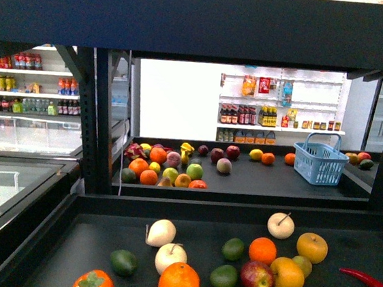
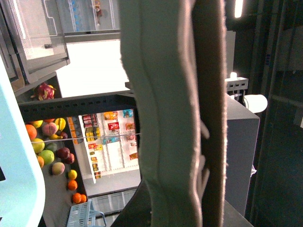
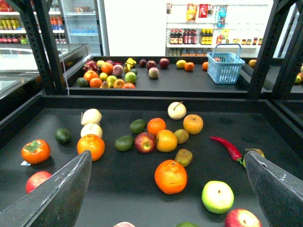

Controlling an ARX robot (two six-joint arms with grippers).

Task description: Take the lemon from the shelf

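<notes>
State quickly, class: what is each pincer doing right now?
Left pincer: shut, pads pressed together, holding nothing visible.
Right pincer: open, empty, above the shelf.

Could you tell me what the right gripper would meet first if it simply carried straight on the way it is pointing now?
Probably the large orange on the shelf, lying roughly midway between the open right gripper's fingers. Just beyond it sits a small brownish-green fruit. Depth is hard to judge, so the gripper could meet the shelf surface first.

black shelf (image 1: pixel 211 25), blue basket (image 1: pixel 320 164), red chilli (image 1: pixel 371 284).
</notes>
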